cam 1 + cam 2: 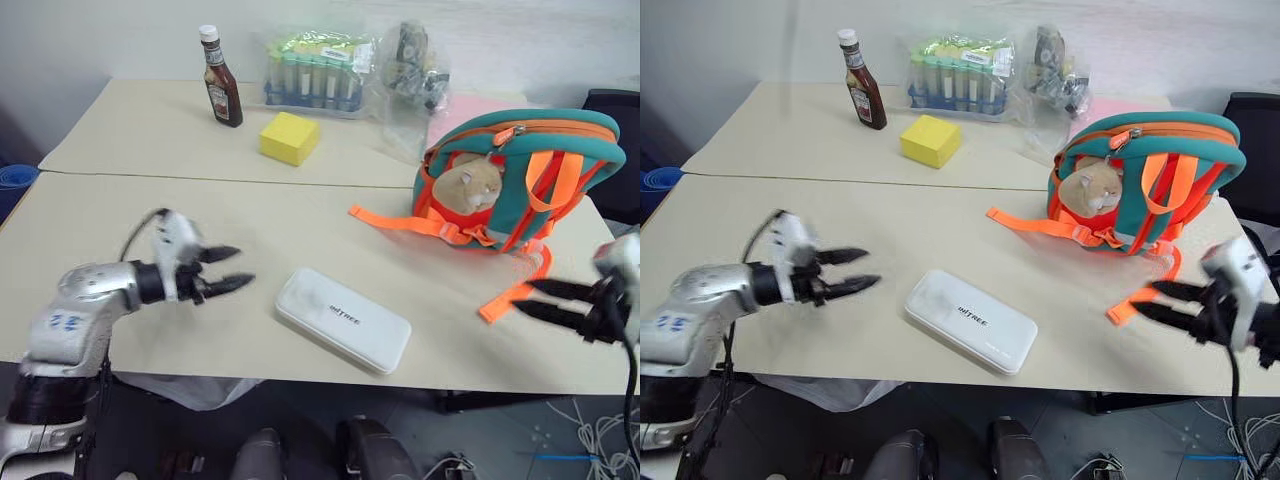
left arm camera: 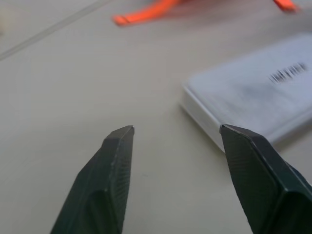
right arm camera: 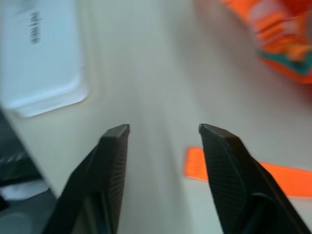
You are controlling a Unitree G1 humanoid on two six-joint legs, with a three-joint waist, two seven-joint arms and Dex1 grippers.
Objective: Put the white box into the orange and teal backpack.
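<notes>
A: Where's the white box?
B: Flat on the table near its front edge, between both grippers, touching neither.
A: And the orange and teal backpack?
B: Standing to the right, apparently zipped, though that's hard to judge.
A: Fingers?
B: Left gripper and right gripper both parted, empty.

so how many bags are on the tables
3: the orange and teal backpack at the right of the near table, and two clear plastic bags on the far table, one holding tubes, one with dark items beside it. Others may be hidden behind them.
</notes>
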